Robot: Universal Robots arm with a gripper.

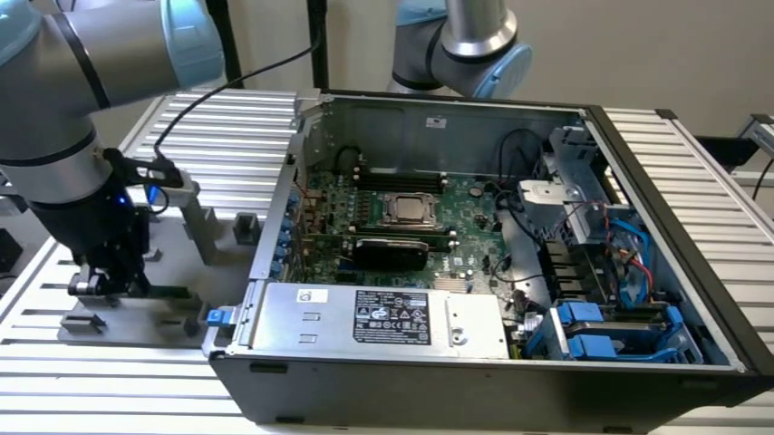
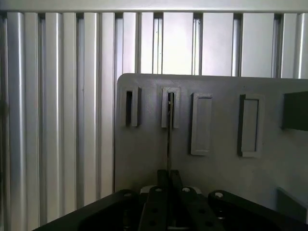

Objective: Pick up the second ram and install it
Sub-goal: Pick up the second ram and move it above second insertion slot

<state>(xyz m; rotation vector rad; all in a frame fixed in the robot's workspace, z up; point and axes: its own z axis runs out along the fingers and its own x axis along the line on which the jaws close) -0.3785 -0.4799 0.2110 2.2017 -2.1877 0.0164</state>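
Most of the job looks to be ahead, to my eye: the pick is at the gripping stage and no installing has been started.

The arm's gripper (image 1: 107,283) is down over the grey plate (image 1: 169,319), which lies on the ribbed metal desk (image 1: 97,390) just beside the open computer case (image 1: 484,385), on the exterior view's left. From the wrist, the fingers (image 2: 162,182) are drawn close together and pinch the memory stick (image 2: 169,144) about its middle. The stick is seen edge-on as a thin dark line running across the plate. Its far end sits in a slotted block (image 2: 171,108), the second along from the plate's corner, close to the plate's edge. So the stick is gripped but is in its holder; I cannot tell whether it has lifted at all.

Inside the case, the motherboard (image 1: 362,204) lies open to view with the processor socket (image 1: 411,210) near its middle, well apart from the gripper. The whole carry across and the seating in a slot remain to be done. I cannot tell from here which slots are filled.
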